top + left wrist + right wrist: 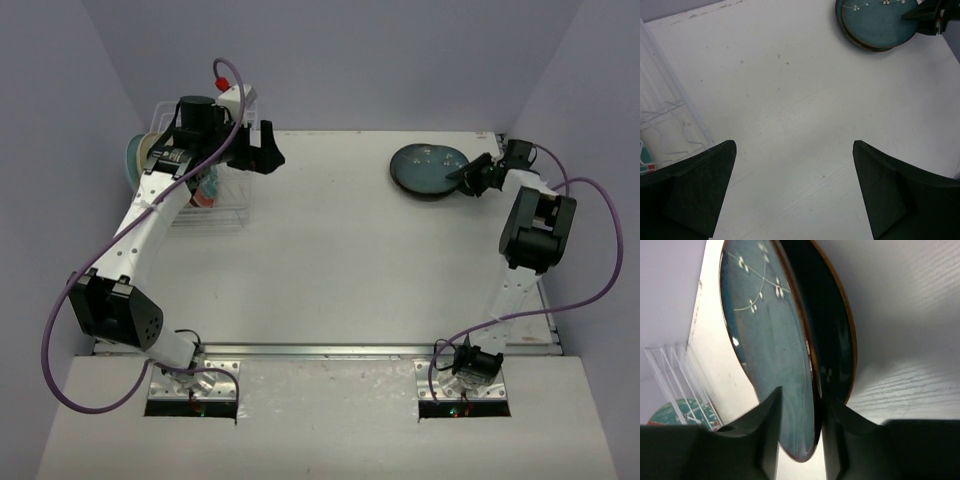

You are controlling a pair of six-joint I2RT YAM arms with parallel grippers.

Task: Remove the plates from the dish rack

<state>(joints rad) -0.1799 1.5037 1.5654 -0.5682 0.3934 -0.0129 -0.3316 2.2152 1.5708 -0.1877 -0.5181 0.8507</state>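
A dark teal-blue plate (425, 168) with white blossom marks lies at the far right of the table, stacked on a second dark plate (832, 330). My right gripper (470, 178) straddles the top plate's (770, 340) near rim, its jaws slightly parted with a small gap beside the rim (801, 395). The white wire dish rack (215, 200) stands at the far left, holding a red-and-teal plate (205, 190) and a pale plate (135, 160). My left gripper (265, 155) hovers just right of the rack, wide open and empty (794, 145). The stacked plates (877, 22) show far ahead of it.
Rack wires (665, 110) and a sliver of the red-and-teal plate (645, 160) sit at the left edge of the left wrist view. The left arm reaches over the rack. Grey walls close in the table on three sides.
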